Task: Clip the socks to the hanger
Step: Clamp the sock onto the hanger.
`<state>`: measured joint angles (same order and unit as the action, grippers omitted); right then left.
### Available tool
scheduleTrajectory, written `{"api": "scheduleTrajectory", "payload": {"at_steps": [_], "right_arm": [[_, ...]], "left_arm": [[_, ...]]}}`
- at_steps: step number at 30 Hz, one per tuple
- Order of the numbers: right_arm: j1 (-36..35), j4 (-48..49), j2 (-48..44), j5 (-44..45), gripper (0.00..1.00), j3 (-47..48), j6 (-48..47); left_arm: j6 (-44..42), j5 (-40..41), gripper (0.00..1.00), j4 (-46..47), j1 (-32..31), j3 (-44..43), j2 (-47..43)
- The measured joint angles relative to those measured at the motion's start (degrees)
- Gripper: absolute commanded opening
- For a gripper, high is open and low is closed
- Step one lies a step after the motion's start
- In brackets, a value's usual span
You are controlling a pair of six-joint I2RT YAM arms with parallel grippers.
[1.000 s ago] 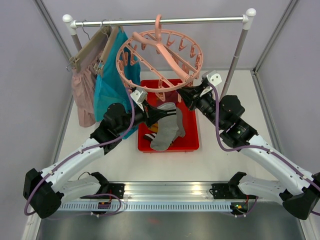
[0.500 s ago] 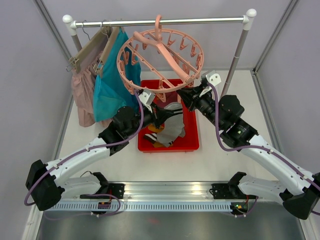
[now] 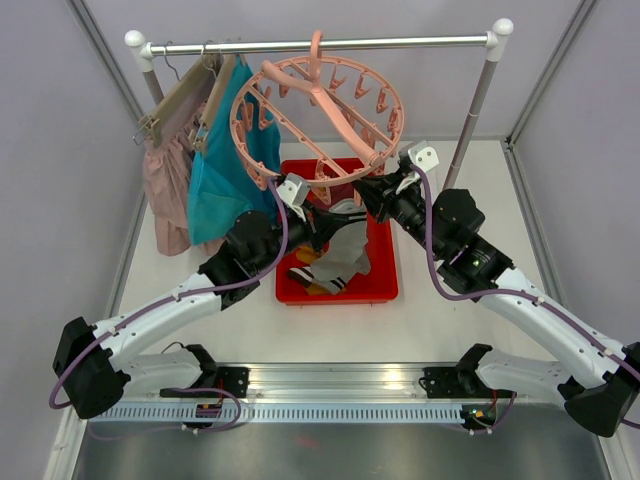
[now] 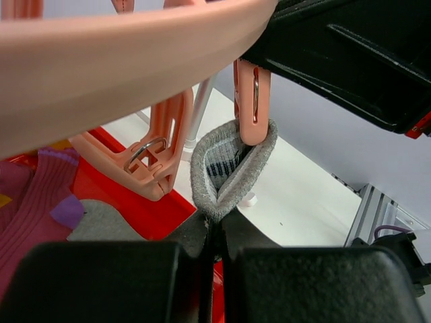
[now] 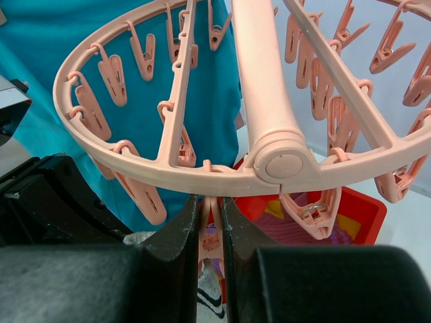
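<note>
The salmon-pink ring hanger [image 3: 320,110] hangs tilted from the rail. My left gripper [image 3: 328,222] is shut on a grey sock [image 3: 347,252] and holds it up under the ring's near rim. In the left wrist view my gripper [image 4: 214,225] pinches the sock [image 4: 229,171] below its open cuff, and a pink clip [image 4: 246,101] dips into the cuff. My right gripper [image 3: 368,192] is shut on that clip; in the right wrist view its fingers [image 5: 211,208] squeeze the clip [image 5: 213,225] under the ring [image 5: 168,168]. A purple sock [image 4: 34,195] and a striped sock [image 3: 300,272] lie in the tray.
A red tray [image 3: 385,290] sits under the hanger. The metal rail [image 3: 400,41] stands on white posts, the right one [image 3: 478,105] close to my right arm. A teal garment [image 3: 215,170] and a pale pink garment [image 3: 165,190] hang on wooden hangers [image 3: 180,90] at the left.
My left gripper has moved the grey sock a little to the right, close to the clip under the ring. The right gripper has stayed on the clip.
</note>
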<state>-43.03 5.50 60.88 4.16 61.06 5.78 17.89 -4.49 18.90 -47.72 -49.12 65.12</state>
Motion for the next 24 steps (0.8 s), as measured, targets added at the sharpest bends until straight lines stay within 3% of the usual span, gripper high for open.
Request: {"api": "scheduleTrajectory", "payload": {"at_steps": [16, 20, 24], "right_arm": [[-0.63, 0.11, 0.04, 1.33, 0.02, 0.04, -1.49], [-0.83, 0.15, 0.04, 2.05, 0.1, 0.04, -1.86], [-1.11, 0.33, 0.04, 2.38, 0.36, 0.04, -2.03]], "left_arm": [[0.04, -0.37, 0.02, 1.6, -0.04, -0.79, 0.87], [0.04, -0.55, 0.02, 1.57, -0.04, -0.83, 0.83], [0.04, -0.5, 0.02, 1.38, -0.04, -0.87, 0.7]]}}
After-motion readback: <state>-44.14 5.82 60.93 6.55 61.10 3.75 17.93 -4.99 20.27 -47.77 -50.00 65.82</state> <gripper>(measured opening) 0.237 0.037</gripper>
